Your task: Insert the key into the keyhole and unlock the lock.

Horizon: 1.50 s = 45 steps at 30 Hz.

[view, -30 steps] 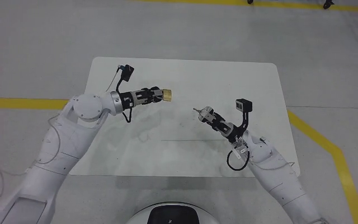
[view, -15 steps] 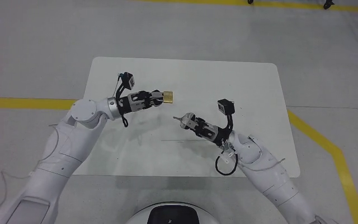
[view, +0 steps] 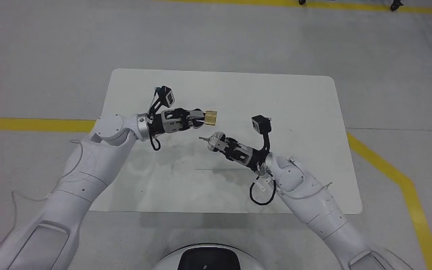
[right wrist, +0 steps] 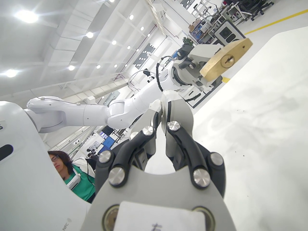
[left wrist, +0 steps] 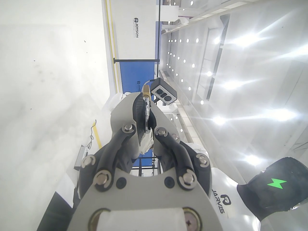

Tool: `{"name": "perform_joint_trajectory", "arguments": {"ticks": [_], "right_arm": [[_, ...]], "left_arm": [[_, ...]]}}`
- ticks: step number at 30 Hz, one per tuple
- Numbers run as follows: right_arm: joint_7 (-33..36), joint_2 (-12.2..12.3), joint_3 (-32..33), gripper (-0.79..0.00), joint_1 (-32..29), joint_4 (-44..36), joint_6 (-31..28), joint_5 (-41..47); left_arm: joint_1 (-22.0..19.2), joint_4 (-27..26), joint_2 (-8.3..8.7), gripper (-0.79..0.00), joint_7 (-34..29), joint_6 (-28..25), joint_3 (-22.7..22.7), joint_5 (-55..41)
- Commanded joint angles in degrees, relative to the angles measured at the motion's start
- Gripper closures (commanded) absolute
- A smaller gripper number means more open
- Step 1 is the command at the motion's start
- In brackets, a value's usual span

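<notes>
A white tabletop (view: 283, 101) with rounded corners stands on a pale grey floor (view: 216, 34) crossed by a yellow line (view: 40, 125). Overhead, a white beamed ceiling (right wrist: 60, 49) carries rows of round lights (right wrist: 89, 35). Blue-and-white partition panels (left wrist: 134, 32) stand along one side. Black office chairs (right wrist: 255, 3) sit farther off in the hall.

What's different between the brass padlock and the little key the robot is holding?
The gold-coloured brass padlock is a broad, chunky block; the thin silvery key is far smaller. The padlock sits in the left tool, the key in the right tool. The padlock turns its keyhole face toward the key, whose tip points past it, with a gap between them. Both are held clamped above the white table.
</notes>
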Motion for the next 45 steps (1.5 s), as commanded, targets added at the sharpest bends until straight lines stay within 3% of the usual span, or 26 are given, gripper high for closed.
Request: {"name": "perform_joint_trajectory", "arguments": {"ticks": [1,24,33,39,45], "right_arm": [[-0.18,-0.48,-0.48,0.000,0.82,0.95,-0.24,0.36],[-3.45,-4.39,-0.47,0.000,5.23,10.02,-2.17,3.75],[-2.77,-4.54,2.44,0.000,4.10,11.94,-5.12,10.83],[-3.88,-4.80,4.18,0.000,2.66,12.19,-0.54,17.30],[1.42,-5.65,3.52,0.000,3.41,12.81,4.54,25.16]], "left_arm": [[-0.12,0.27,-0.13,0.000,-0.91,-0.19,0.03,-0.39],[0.31,-0.21,-0.64,0.000,-5.84,-1.50,-0.70,-0.01],[0.81,-1.36,-0.03,0.000,-4.17,-6.26,-2.41,5.60],[2.99,-6.59,0.80,0.000,-0.21,-10.49,-3.74,13.29],[6.07,-13.95,1.44,0.000,3.39,-14.44,-4.09,21.73]]}}
